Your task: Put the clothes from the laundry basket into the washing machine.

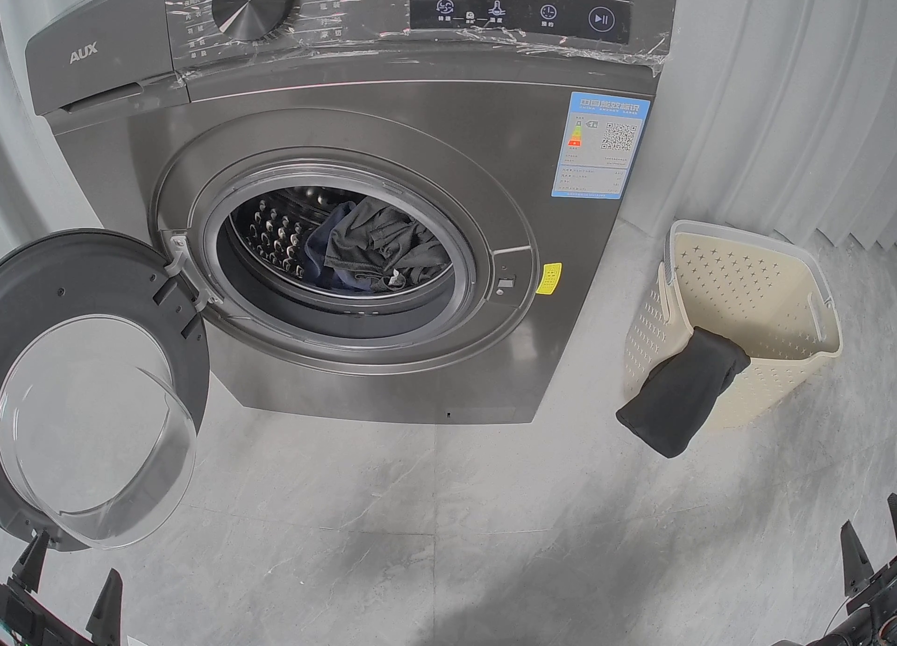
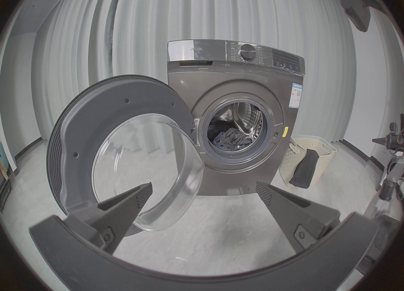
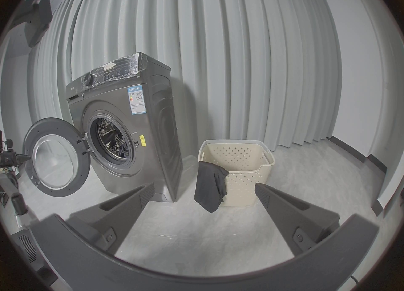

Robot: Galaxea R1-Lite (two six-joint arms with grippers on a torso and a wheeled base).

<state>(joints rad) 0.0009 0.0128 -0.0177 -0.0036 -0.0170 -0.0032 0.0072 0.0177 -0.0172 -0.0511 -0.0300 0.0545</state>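
Head view: washing machine stood front-on with its round door swung fully open to the machine's left side. A heap of dark clothes lay inside the drum, low and toward the front of the opening. The cream laundry basket sat on the grey floor just beside the machine's right front corner, not touching it. One dark garment hung over the basket rim on the side nearest the machine, most of it outside and its lower end down by the floor. The rest of the basket interior looked bare. Left gripper sat low in front of the machine, under the open door, tips spread. Right gripper sat low and well off to the machine's right, in front of the basket, tips spread too.

Left wrist view: claw was wide open and held nothing. It faced the machine front across open floor, well apart from it. The door glass was nearest. The clothes showed in the drum, and the basket with the hanging garment stood to the machine's right.

Right wrist view: claw was wide open and empty, well short of the basket. The garment was draped over the rim on the machine side. A pleated white curtain hung behind the machine.
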